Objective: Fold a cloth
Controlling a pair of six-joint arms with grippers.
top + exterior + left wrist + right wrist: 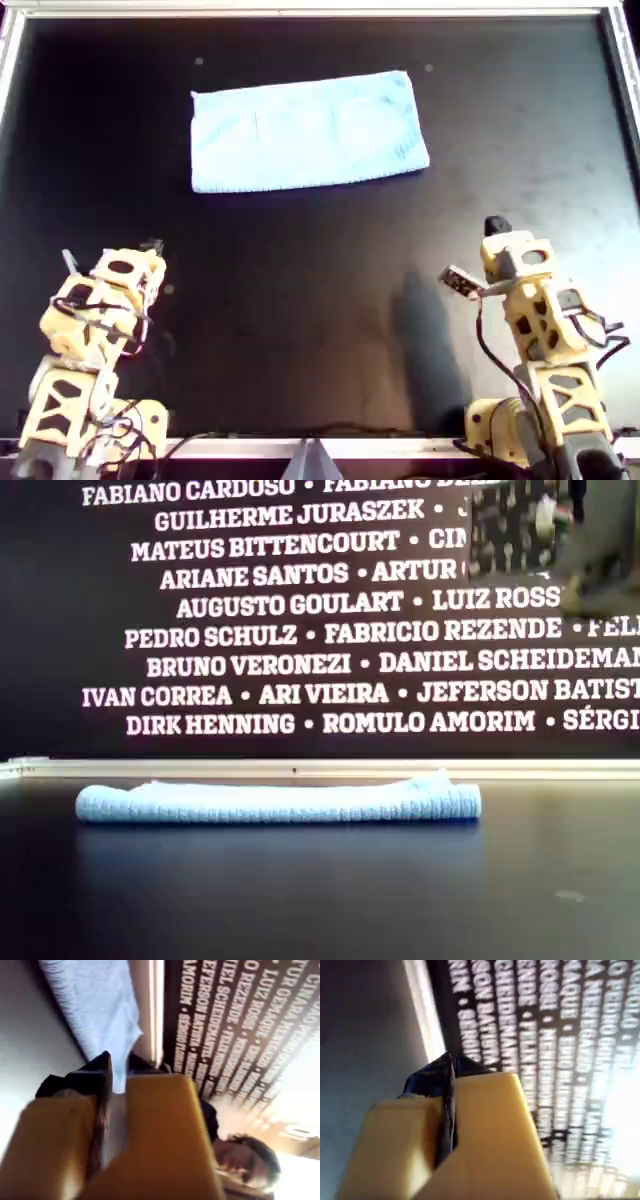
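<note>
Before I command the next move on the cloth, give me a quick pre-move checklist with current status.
1. The cloth lies flat on the table, already a folded rectangle: ok.
2. Nothing rests on the cloth: ok.
3. Both arms stand clear of it, near the table's front edge: ok.
4. My first gripper holds nothing, jaws slightly apart: ok.
5. My second gripper empty, jaws closed: ok.
6. Which arm is first in the overhead view: cannot tell.
</note>
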